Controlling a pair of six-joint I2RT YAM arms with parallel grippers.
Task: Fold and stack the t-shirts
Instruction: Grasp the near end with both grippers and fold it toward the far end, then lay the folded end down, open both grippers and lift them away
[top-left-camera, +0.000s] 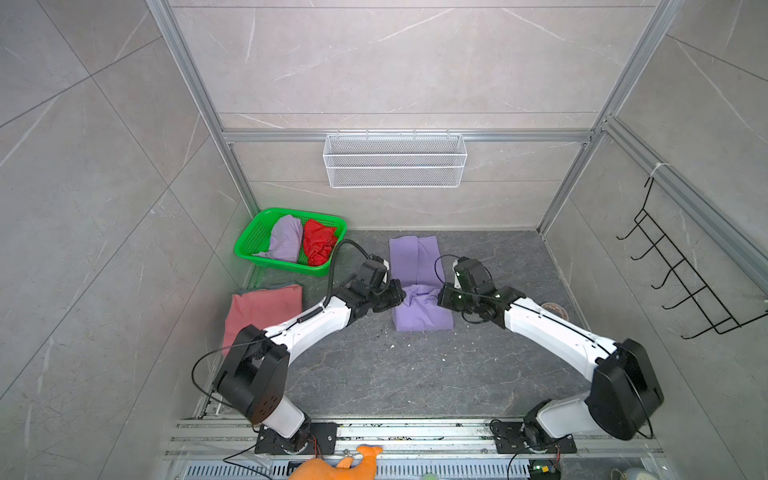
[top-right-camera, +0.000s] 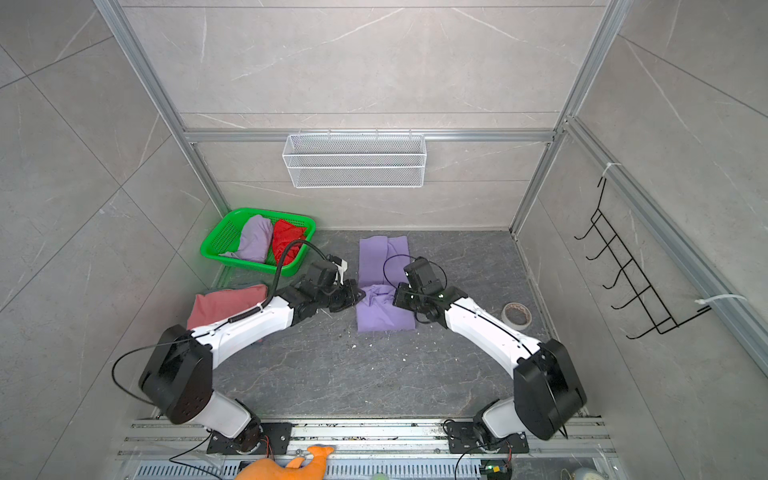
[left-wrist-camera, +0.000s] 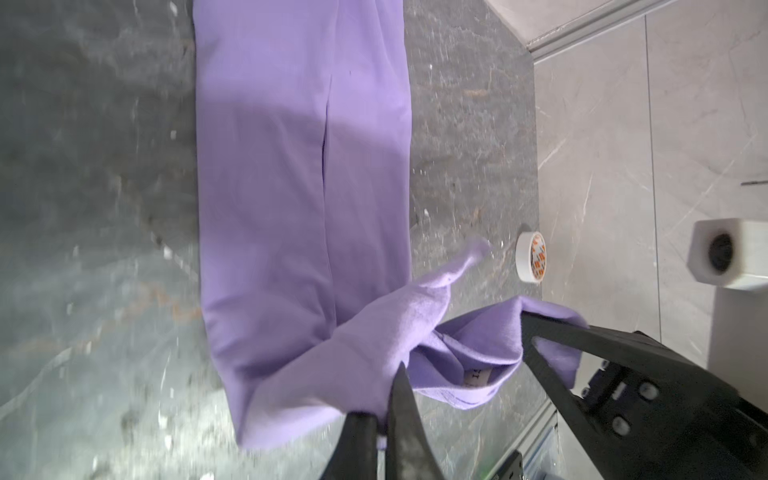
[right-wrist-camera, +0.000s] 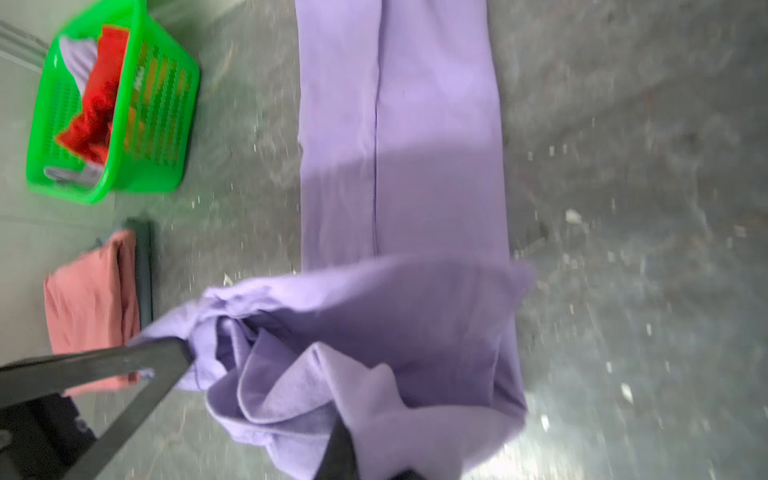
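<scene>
The robot is folding the purple shirt (top-left-camera: 415, 257) end over end.
The left gripper (top-left-camera: 397, 296) and right gripper (top-left-camera: 442, 297) are each clamping a corner of its doubled-over near end, which is bunching above the strip's middle on the table (top-left-camera: 374, 374). Next, they are probably needing to let go of that end over the strip's middle. Bare table is lying on both sides, and the pink shirt (top-left-camera: 266, 307), tape roll (left-wrist-camera: 524, 257) and far basket (top-left-camera: 291, 269) are sitting clear.

Grey marbled walls (top-left-camera: 395, 62) in an aluminium frame (top-left-camera: 270, 136) surround a dark stone tabletop (top-left-camera: 415, 374); a white wire basket (top-left-camera: 395, 160) hangs behind.
</scene>
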